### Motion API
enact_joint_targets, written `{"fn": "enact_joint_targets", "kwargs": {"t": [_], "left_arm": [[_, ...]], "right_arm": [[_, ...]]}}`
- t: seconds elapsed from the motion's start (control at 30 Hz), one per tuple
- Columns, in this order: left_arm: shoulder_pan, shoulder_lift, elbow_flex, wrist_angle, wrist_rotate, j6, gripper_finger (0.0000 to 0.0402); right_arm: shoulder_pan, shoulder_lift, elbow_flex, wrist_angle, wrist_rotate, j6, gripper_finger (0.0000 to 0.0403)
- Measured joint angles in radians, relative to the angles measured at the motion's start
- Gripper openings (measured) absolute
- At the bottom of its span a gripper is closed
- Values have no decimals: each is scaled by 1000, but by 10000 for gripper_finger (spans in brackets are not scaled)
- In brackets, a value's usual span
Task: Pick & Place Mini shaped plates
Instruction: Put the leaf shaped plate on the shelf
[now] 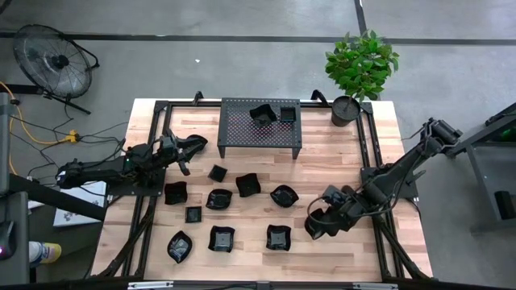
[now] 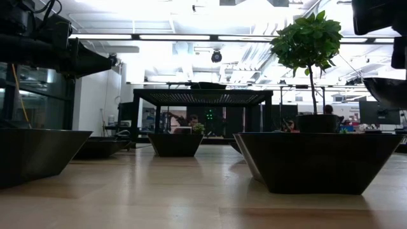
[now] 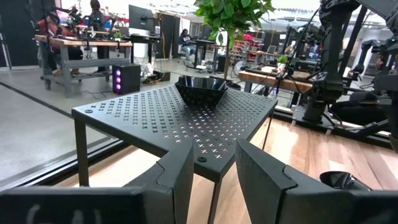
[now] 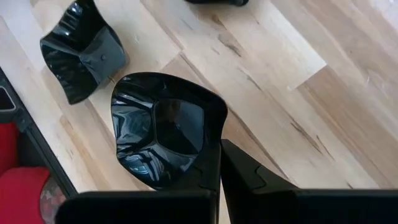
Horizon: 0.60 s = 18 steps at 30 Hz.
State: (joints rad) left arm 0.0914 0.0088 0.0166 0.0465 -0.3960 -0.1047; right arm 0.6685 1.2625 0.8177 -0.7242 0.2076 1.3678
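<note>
Two mini shaped plates [image 1: 272, 113] sat on top of the black perforated rack [image 1: 260, 127] at the far middle of the wooden table [image 1: 339, 161], a wavy-edged one and a square one side by side. Nine more dishes [image 1: 234, 213] lay scattered on the wood in front of the rack, most of them apart from one another. The right gripper [image 1: 320, 225] was low over the near right part of the table, its fingers pinched together on the rim of a wavy-edged plate [image 4: 159, 127]; in the right wrist view that dish filled the middle of the frame, with another dish [image 4: 81, 55] just beside it on the boards. The left gripper [image 3: 211, 177] hovered at the rack's left end, level with its top, and its two dark fingers stood apart with nothing between them. Past those fingers the left wrist view showed the wavy-edged bowl [image 3: 201, 91] resting on the perforated top. A potted plant [image 1: 359, 71] stood at the far right corner of the table, just beside the rack's right end. A floor fan [image 1: 54, 60] stood on the grey floor beyond the table's far left corner. People sat at benches in the room behind.
</note>
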Motion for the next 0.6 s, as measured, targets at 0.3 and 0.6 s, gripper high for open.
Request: {"fn": "enact_joint_targets", "kwargs": {"t": [0.3, 0.6], "left_arm": [[0, 0, 0, 3, -3, 3, 117], [0, 0, 0, 3, -12, 18, 117]], "right_arm": [[0, 0, 0, 0, 37, -17, 0], [0, 0, 0, 4, 76, -37, 0]]}}
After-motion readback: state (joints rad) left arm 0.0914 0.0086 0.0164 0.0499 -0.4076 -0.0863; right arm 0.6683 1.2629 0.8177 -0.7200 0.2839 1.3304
